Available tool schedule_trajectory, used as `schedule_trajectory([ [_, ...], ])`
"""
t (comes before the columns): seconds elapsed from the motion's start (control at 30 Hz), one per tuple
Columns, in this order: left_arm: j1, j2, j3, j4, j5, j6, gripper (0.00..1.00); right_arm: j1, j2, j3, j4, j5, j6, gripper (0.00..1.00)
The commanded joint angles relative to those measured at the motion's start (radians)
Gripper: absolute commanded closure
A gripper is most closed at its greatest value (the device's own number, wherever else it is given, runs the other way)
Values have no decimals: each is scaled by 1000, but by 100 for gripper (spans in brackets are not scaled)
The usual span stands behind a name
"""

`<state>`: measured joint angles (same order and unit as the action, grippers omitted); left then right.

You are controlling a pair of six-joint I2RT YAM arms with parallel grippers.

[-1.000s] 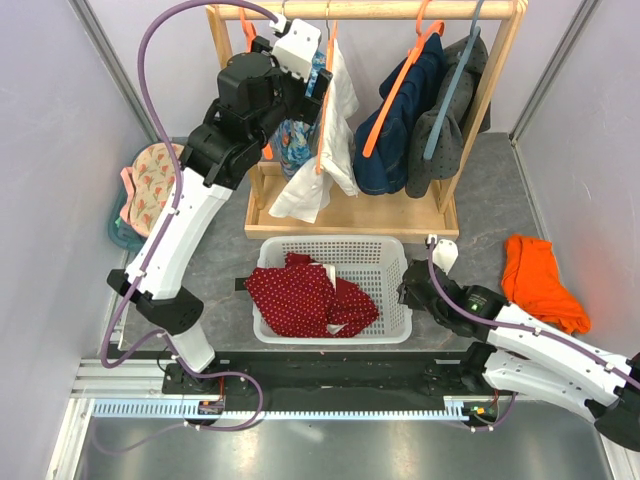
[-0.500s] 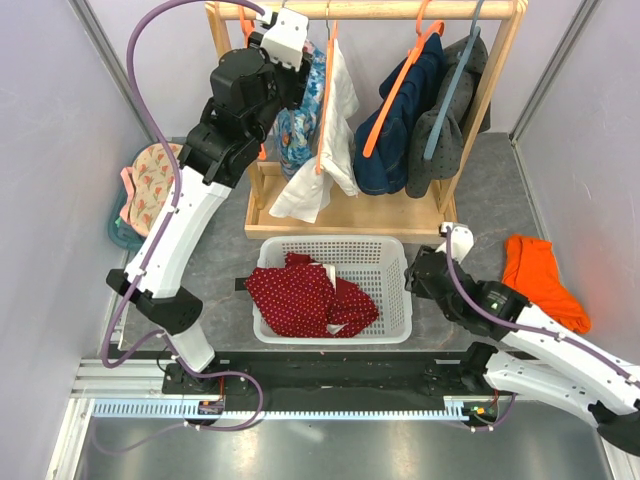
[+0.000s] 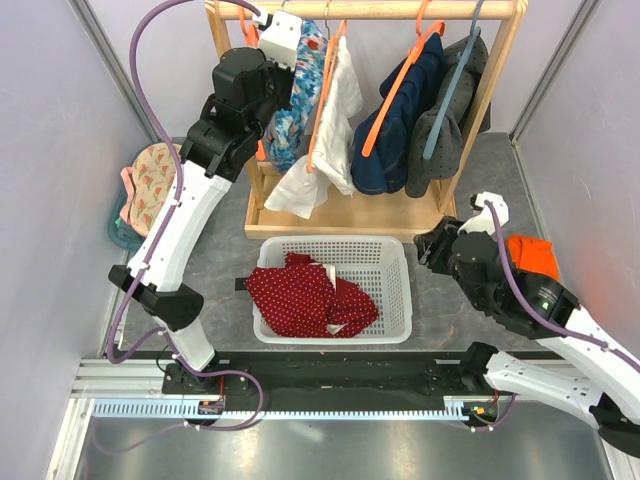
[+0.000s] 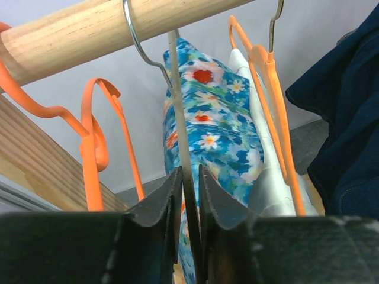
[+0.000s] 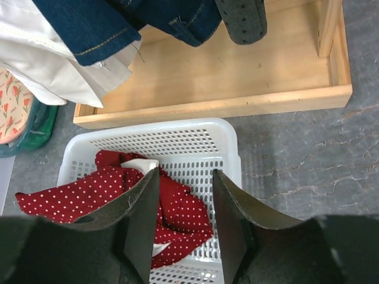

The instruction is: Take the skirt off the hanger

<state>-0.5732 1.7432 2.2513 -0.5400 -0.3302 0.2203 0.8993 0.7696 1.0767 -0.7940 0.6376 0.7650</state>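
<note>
Red skirt [image 3: 300,298] with white dots lies crumpled in a white basket [image 3: 330,243] on the grey worktop [image 3: 490,170], below a wooden rail [image 3: 400,10]. The left jaws reach up to that rail. From the left wrist, the left jaws pinch a thin pale bar [image 4: 179,118] beside a blue floral garment [image 4: 219,136], and a bare orange hanger [image 4: 95,148] hangs nearby. From the right wrist, the right jaws stand apart, empty, above the basket and skirt.

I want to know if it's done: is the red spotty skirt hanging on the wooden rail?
No, the dark red polka-dot skirt lies crumpled in the white plastic basket, off the wooden rail.
</note>
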Motion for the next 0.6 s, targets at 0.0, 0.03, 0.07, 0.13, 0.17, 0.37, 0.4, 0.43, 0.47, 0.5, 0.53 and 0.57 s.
schedule_trajectory([
  [0.0,7,2,16,6,39,-30,89,3,8,55,-13,33,-43,52],
  [0.03,9,3,22,0,43,-33,92,3,8,57,-7,31,-49,52],
  [0.07,10,6,27,-3,48,-35,98,3,8,60,-4,30,-52,52],
  [0.13,13,10,40,-11,60,-42,98,3,10,63,6,28,-53,53],
  [0.17,13,13,45,-11,62,-44,98,3,11,66,9,27,-56,53],
  [0.37,21,18,90,-12,75,-62,98,3,22,58,50,5,-73,55],
  [0.4,21,18,93,-11,80,-64,98,3,22,55,59,1,-73,55],
  [0.43,21,16,91,-12,88,-62,98,3,25,54,62,-1,-75,55],
  [0.47,21,16,88,-11,97,-59,93,3,30,52,65,-1,-75,55],
  [0.5,21,16,77,-15,102,-56,82,3,31,52,65,-1,-75,55],
  [0.53,21,16,70,-17,106,-49,65,3,31,54,68,-3,-75,55],
  [0.57,21,18,57,-18,108,-47,61,1,31,55,70,-1,-73,55],
])
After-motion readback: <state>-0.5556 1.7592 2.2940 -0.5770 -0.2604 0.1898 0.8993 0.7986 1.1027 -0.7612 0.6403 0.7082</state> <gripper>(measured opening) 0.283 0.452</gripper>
